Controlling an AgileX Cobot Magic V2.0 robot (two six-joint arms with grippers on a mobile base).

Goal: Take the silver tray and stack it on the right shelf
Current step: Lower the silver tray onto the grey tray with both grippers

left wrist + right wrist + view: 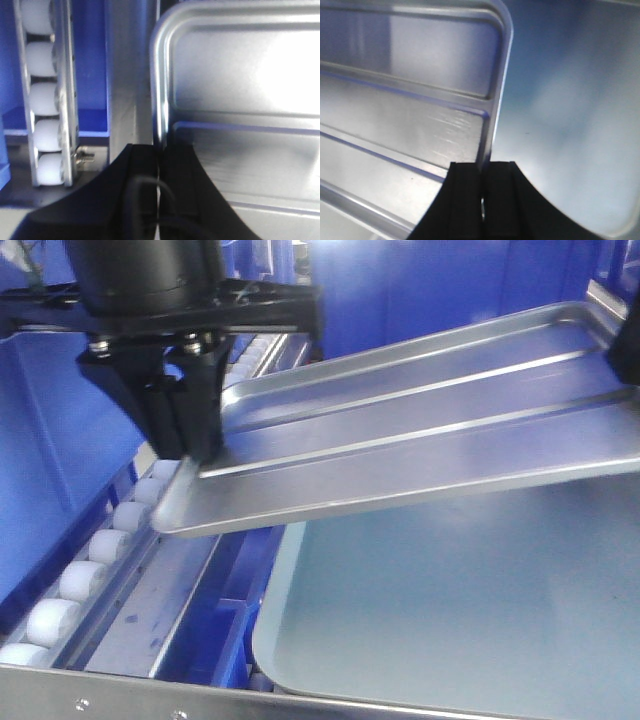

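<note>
The silver tray [420, 430], shiny with two long raised ridges, hangs tilted over the right shelf [95, 575], its left end lower. My left gripper [190, 445] is shut on the tray's left rim near its middle. In the left wrist view the black fingers [142, 170] pinch that rim [159, 100]. My right gripper [482, 167] is shut on the opposite rim [496, 95]; in the front view only a dark sliver of it [628, 340] shows at the right edge.
A larger dull grey tray [450, 610] lies directly under the silver one. White rollers [70, 585] run along the left, beside a dark-blue crate [45, 430]. The shiny front rail [130, 695] crosses the bottom.
</note>
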